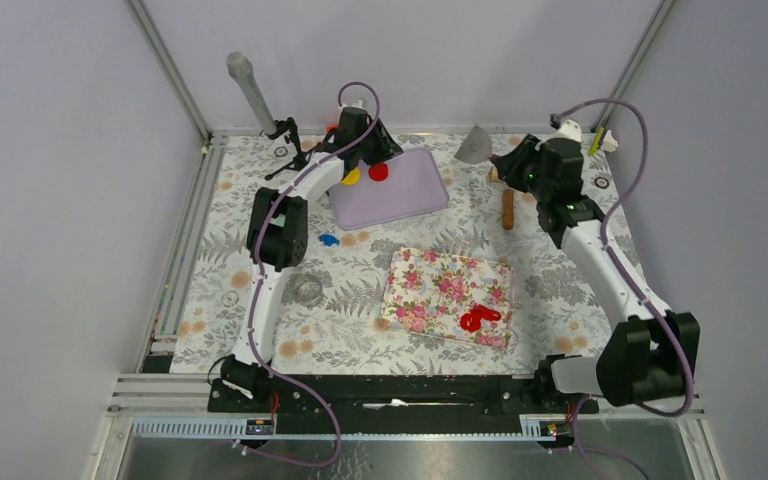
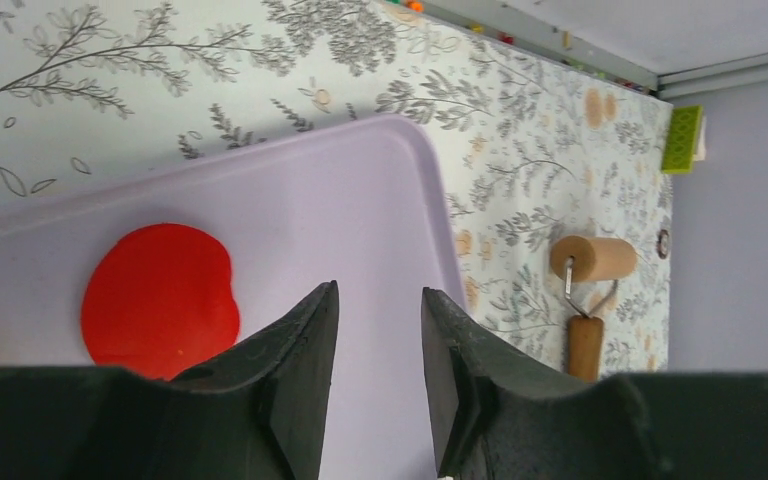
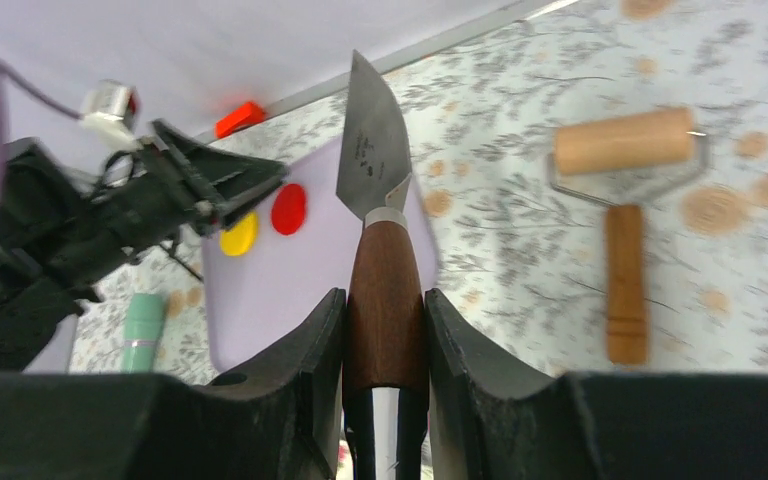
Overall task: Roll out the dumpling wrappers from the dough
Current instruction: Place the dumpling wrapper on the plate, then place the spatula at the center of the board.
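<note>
Left fingers (image 2: 295,385) slightly parted, empty (red disc (image 2: 160,300) just beside); right fingers (image 3: 305,390) clamp knife (image 3: 382,270).

Right of the lilac tray (image 1: 405,195) I see a wooden roller (image 1: 507,207); off its far-right corner, a knife (image 1: 473,146) (broad blade); nearer me, a floral mat (image 1: 425,285).

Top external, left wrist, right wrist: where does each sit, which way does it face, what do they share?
Top external: above and behind the bases, looking down on the table; left arm and right arm show whole.
Left wrist: on the left arm, looking down at the tray and red disc; left gripper open, empty.
Right wrist: on the right arm, facing across toward the left arm; right gripper clamps a knife.
Shared: tray, red disc, rolling pin appear in all three.
</note>
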Tool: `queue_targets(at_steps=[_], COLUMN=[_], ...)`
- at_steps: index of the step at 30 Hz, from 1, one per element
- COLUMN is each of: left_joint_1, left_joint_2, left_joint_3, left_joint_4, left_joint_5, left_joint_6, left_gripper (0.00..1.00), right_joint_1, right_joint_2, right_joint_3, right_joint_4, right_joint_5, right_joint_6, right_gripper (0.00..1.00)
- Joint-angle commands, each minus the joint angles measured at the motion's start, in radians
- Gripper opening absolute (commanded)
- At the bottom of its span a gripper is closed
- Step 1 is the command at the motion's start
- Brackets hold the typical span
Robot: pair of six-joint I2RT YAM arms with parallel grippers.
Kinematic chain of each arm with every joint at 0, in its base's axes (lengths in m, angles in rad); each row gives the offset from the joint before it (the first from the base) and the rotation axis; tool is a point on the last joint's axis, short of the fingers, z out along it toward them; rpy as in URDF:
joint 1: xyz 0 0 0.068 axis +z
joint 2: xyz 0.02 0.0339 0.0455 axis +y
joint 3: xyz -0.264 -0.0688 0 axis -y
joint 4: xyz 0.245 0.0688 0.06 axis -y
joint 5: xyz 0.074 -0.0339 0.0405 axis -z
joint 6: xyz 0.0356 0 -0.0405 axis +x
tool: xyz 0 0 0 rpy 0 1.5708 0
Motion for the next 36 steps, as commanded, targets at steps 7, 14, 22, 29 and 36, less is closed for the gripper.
queue_targets(at_steps=[7,14,22,29,36], left_joint_1=[-0.078,-0.149,-0.176,-0.208,-0.21], left_joint_2=[-0.448,-0.73,-1.004,-1.213,-1.348], left_joint_3=[-0.35,-0.612,-0.903,-1.084,-1.137], left_joint_4=[0.072,-0.057,-0.178,-0.248,-0.344], left_joint_5=[0.047,0.059,0.026,-0.017,-0.077], left_joint_6=[0.068,0.15,0.172,0.179,0.202], left_gripper=[0.41,0.43,0.45,0.47,0.53], right_joint_1=[-0.293,-0.45,-0.527,-0.534,-0.534], right_joint_2=[-0.213,-0.275,-0.234,-0.152,-0.152], right_joint_3=[-0.198,-0.34,-0.428,-0.51,-0.444], right_joint_4=[-0.197,-0.147,-0.033,0.116,-0.023], right_joint_5=[-0.068,-0.115,-0.082,-0.108,0.005], right_joint_6=[0.128,0.235,0.315,0.425,0.342], right_gripper=[0.0,0.0,0.0,0.22,1.0])
